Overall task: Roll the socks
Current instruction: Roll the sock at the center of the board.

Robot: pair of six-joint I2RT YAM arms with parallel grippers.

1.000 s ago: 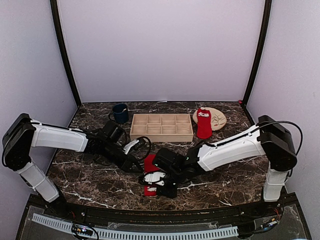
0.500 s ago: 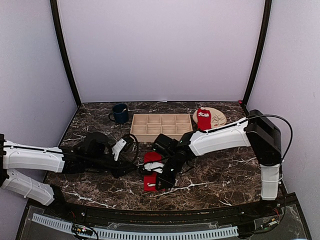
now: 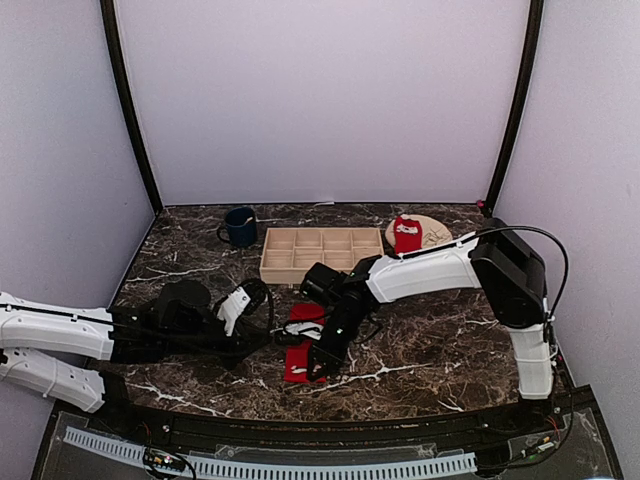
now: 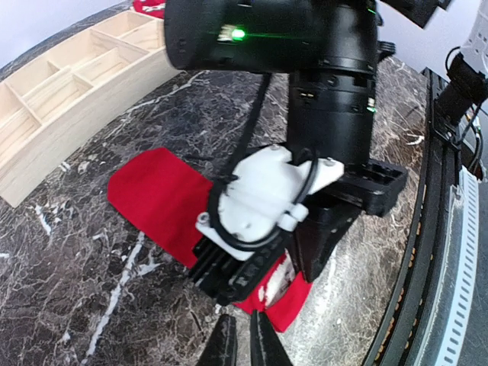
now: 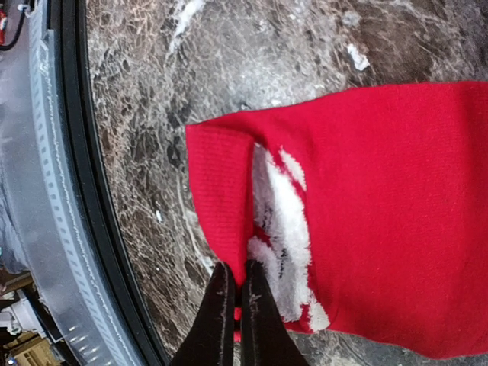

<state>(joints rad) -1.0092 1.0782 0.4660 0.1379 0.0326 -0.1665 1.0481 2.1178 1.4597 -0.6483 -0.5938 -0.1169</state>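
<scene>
1. Left arm (image 3: 55, 330): white shells, black joints.
2. Right arm (image 3: 420, 275): white forearm, boxy black elbow, thin black cable (image 3: 556, 250) looping over it.
3. Its wrist: white camera housing (image 4: 267, 191), green light (image 4: 239, 33).
4. Jaws: slim, black.

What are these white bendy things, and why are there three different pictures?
They are two robot arms bolted to a marble table. One picture looks down from above. The other two come from little cameras on each arm's wrist. On the table sit a wooden tray, a blue mug and a tan plate with one red sock partly on it. The other red sock lies near the front. The right claw pinches its folded edge. The left claw hovers beside it, nearly closed, holding nothing.
</scene>
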